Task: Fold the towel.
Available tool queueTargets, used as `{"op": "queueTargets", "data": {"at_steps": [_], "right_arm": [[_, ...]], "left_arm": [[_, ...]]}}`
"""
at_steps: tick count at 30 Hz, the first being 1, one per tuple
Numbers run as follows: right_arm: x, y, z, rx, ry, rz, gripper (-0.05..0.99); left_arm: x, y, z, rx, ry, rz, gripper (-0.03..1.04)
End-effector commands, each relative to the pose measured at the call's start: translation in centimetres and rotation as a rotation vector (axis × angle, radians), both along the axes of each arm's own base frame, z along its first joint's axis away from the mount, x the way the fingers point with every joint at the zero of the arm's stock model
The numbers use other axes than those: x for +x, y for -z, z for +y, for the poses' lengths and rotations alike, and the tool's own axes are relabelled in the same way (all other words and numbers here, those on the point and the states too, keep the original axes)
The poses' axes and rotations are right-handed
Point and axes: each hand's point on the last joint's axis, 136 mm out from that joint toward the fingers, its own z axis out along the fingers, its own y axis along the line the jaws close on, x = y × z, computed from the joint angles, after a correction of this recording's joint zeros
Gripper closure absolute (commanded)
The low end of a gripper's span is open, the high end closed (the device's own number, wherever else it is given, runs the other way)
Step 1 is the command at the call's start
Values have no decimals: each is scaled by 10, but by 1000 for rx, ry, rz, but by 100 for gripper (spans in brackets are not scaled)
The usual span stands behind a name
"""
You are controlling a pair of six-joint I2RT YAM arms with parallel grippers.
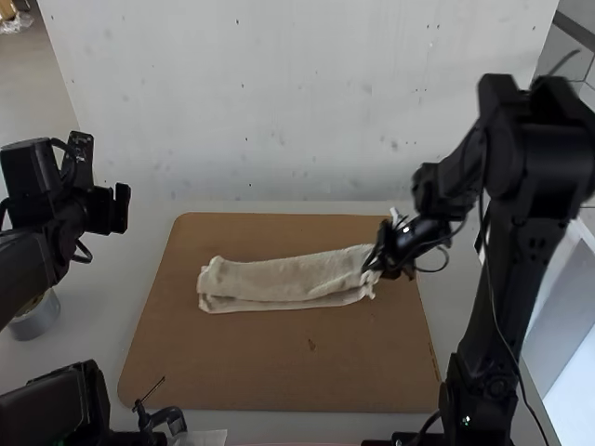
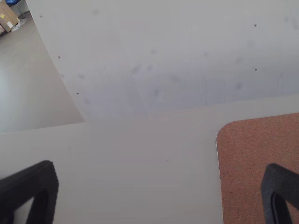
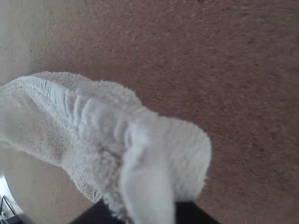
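High view: the towel [image 1: 288, 282] lies as a long strip on the board [image 1: 279, 372], lengthwise folding seemingly done, crosswise folding left; left wrist view: left gripper [image 2: 159, 179] stands apart, empty; right wrist view: right gripper [image 3: 174, 205] clamps the towel's three o'clock end.

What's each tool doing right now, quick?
Left tool: open, holding nothing.
Right tool: closed on the towel, at the end nearest the right arm.
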Motion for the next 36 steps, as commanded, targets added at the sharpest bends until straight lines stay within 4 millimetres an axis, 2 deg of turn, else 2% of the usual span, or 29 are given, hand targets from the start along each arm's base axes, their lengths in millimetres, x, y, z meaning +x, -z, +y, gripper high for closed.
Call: {"op": "queueTargets", "data": {"at_steps": [1,7,13,22,28,31,33,36], "right_arm": [[11,-19,-27,23,27,-79,86],[11,-19,-78,12,91,-99,86],[23,-12,-126,-3,159,-119,86],[29,0,-178,-11,203,-109,86],[36,-3,-211,-13,228,-109,86],[38,-10,-217,-8,237,-109,87],[39,-16,-207,3,216,-100,89],[42,-42,-184,20,174,-125,91]], "left_arm": [[0,8,-2,-3,8,15,4],[2,8,1,-1,-2,15,4],[3,11,5,4,-26,24,4],[4,12,10,10,-46,24,4],[5,17,11,6,-47,38,4],[5,18,11,5,-47,42,4],[5,18,11,4,-46,42,4],[5,18,10,4,-43,41,4]]}}
